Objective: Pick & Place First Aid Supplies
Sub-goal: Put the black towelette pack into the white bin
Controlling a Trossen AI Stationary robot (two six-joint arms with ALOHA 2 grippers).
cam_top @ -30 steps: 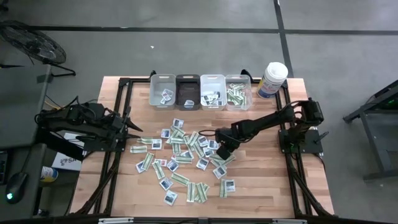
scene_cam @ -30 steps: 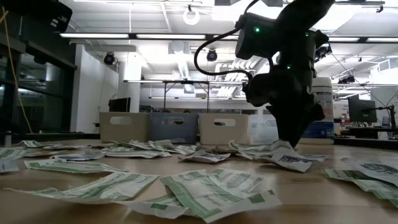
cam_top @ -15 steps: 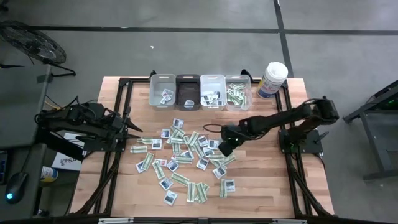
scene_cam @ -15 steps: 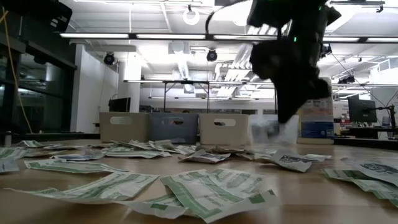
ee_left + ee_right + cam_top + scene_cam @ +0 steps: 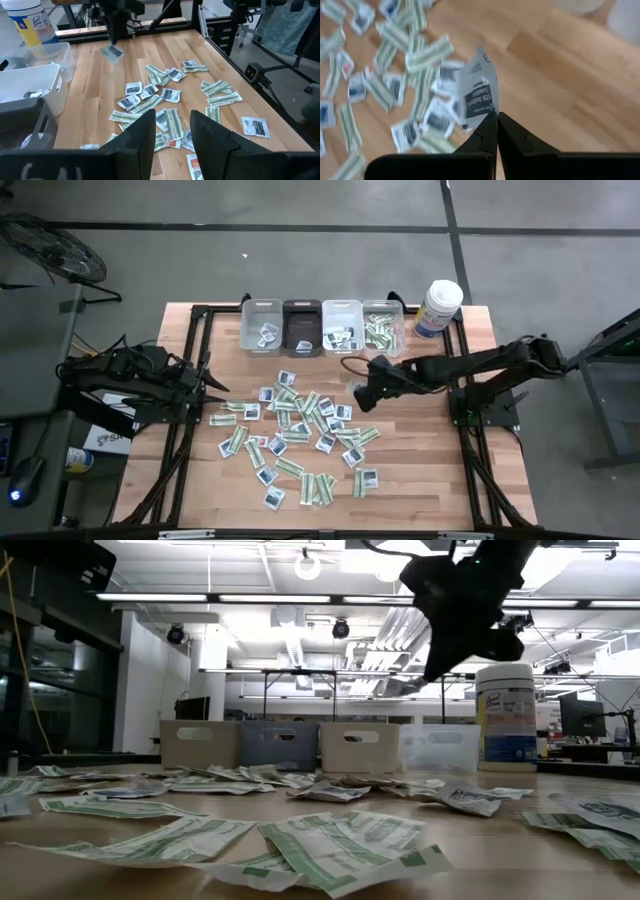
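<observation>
The first aid supplies (image 5: pixel 300 430) are many small paper packets, green-and-white strips and squarish white ones with dark-blue marks, scattered flat on the middle of the wooden table; the same pile (image 5: pixel 165 100) shows in the left wrist view. My right gripper (image 5: pixel 363 396) is above the pile's far right edge, shut on one white packet (image 5: pixel 477 95). The same packet (image 5: pixel 112 52) shows under the right gripper (image 5: pixel 116 37) in the left wrist view. My left gripper (image 5: pixel 172 125) waits open at the table's left edge (image 5: pixel 205 388). My right gripper pinches the squarish white packet by one edge (image 5: pixel 489 111) between its two fingertips (image 5: pixel 490 125). It comes from above, pointing down. The packet hangs below the fingers, tilted and lifted clear of the table and the pile.
Four small bins (image 5: pixel 322 328) stand in a row at the table's far edge, some with packets inside. A tall white canister (image 5: pixel 438 308) with a blue label stands to their right. Bare wood (image 5: pixel 420 450) lies on the table's right side. Black frame rails (image 5: pixel 470 470) run along the edges.
My right gripper has risen from the pile and moved toward the table's far edge, taking one white packet up with it. The packet, low among the others before, now hangs clear above the table. The other packets have stayed where they lay.
</observation>
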